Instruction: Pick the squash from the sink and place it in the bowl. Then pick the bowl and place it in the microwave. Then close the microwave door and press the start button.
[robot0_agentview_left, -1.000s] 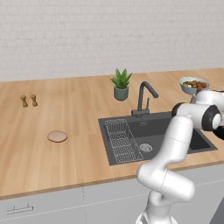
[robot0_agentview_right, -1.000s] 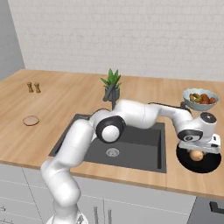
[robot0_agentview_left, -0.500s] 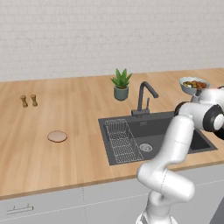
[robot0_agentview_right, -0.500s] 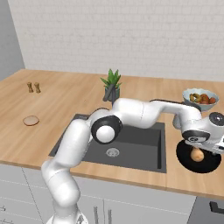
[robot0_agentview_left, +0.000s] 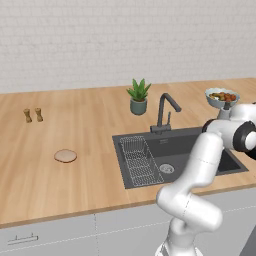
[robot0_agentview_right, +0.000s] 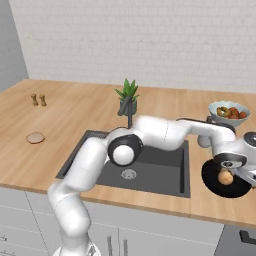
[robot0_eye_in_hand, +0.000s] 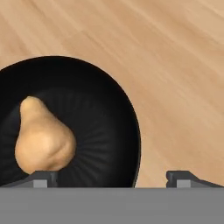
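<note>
The orange-tan squash (robot0_eye_in_hand: 43, 139) lies on its side inside the glossy black bowl (robot0_eye_in_hand: 100, 122), touching neither finger. The bowl (robot0_agentview_right: 215, 186) stands on the wooden counter right of the sink (robot0_agentview_right: 150, 167), with the squash (robot0_agentview_right: 226, 177) in it. My gripper (robot0_eye_in_hand: 113, 178) hangs open just above the bowl, one fingertip over the squash's wide end and the other over the counter past the rim. In the right base view the gripper (robot0_agentview_right: 239, 170) hovers over the bowl. The sink (robot0_agentview_left: 200, 150) holds no squash. The microwave and its door are out of view.
A pale footed dish of fruit (robot0_agentview_right: 229, 112) stands just behind the bowl. A potted plant (robot0_agentview_left: 138, 96) and the black faucet (robot0_agentview_left: 165, 112) are behind the sink, which has a wire rack (robot0_agentview_left: 141, 160) on its left. Two shakers (robot0_agentview_left: 33, 115) and a round disc (robot0_agentview_left: 65, 155) sit far left.
The fingers have spread a little wider and the hand has shifted slightly right over the bowl. The squash stays lying in the bowl.
</note>
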